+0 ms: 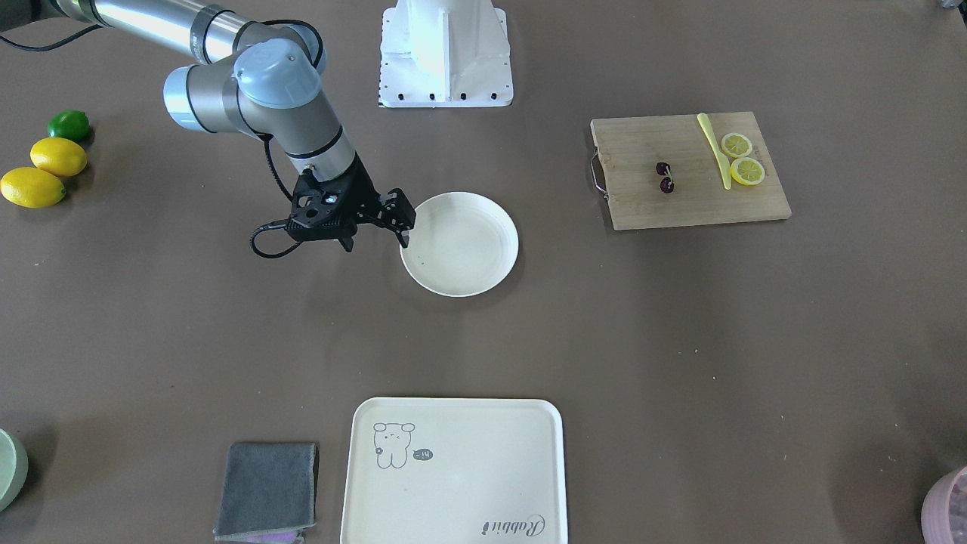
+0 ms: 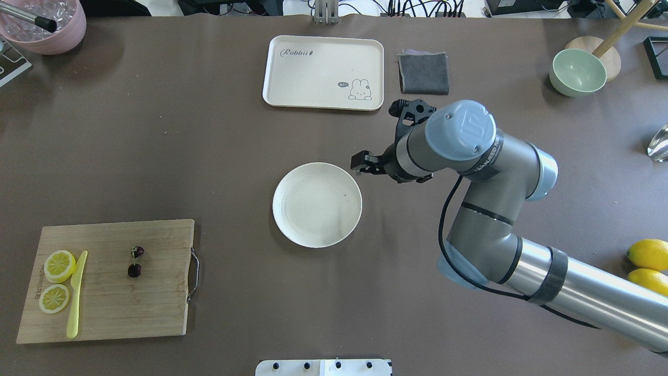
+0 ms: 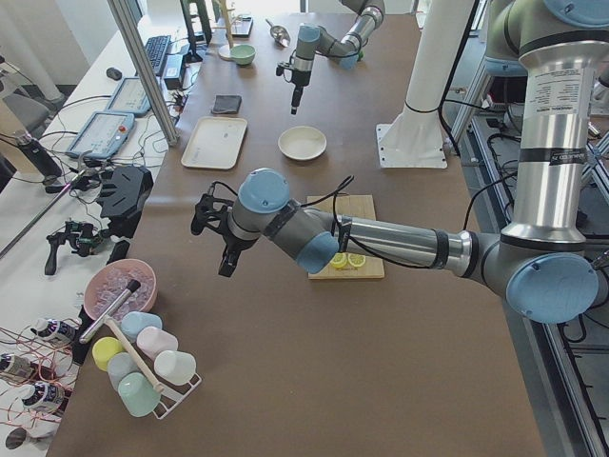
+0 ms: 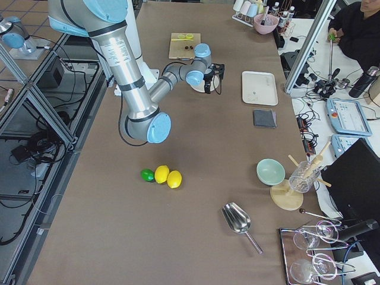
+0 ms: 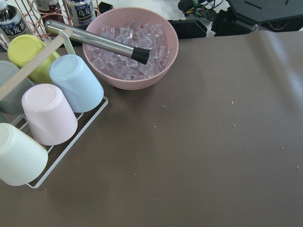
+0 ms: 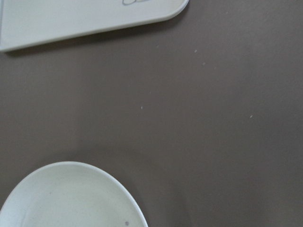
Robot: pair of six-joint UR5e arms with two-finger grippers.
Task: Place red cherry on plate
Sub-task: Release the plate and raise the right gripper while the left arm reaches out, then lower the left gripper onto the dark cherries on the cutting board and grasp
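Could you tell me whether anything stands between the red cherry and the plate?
Nothing visible does. From the red cherry on the cutting board, only the board's low metal handle and bare table lie before the plate. The right gripper is at the plate's opposite side.

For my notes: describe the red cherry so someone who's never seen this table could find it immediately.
On the robot's left side of the table lies a bamboo cutting board with a metal handle. Near its middle sits the red cherry: two tiny dark maroon balls joined by a thin green stem, unlike the yellow lemon slices and yellow knife nearby.
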